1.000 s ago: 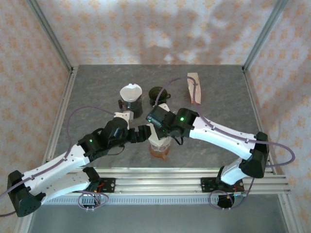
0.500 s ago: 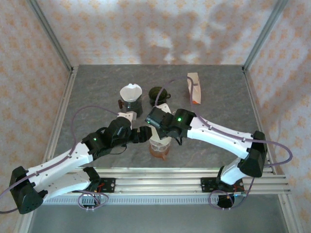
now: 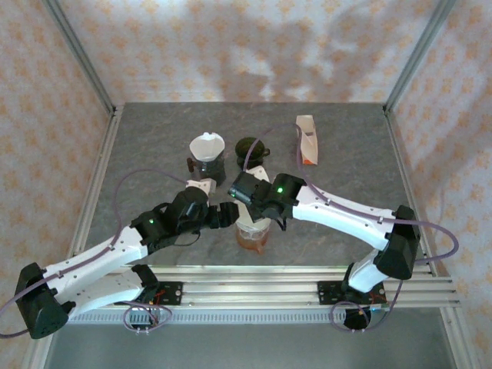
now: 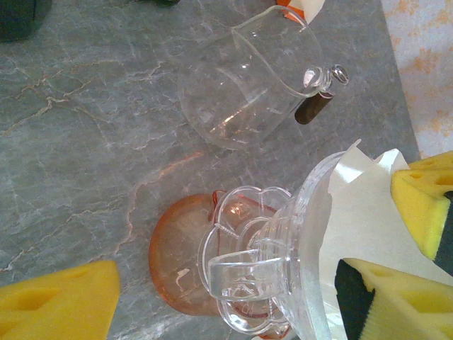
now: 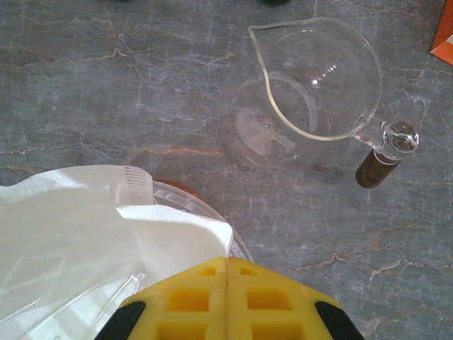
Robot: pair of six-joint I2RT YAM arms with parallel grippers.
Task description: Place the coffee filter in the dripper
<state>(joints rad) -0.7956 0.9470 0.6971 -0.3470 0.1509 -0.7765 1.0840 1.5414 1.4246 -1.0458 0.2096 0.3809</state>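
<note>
No readable text, label, brand, number or sign anywhere, carton bears an orange patch, any print too small to read, coffee filter plain white, dripper and glass jug unmarked.

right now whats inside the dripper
A white paper filter sits in the clear dripper, the right gripper shut on its edge. The filter hides the dripper's floor.

Seen from above, my left wrist and right wrist hide most of the clear plastic dripper, and the bottom edge of my right wrist view cuts off the white paper coffee filter and my right claw.
</note>
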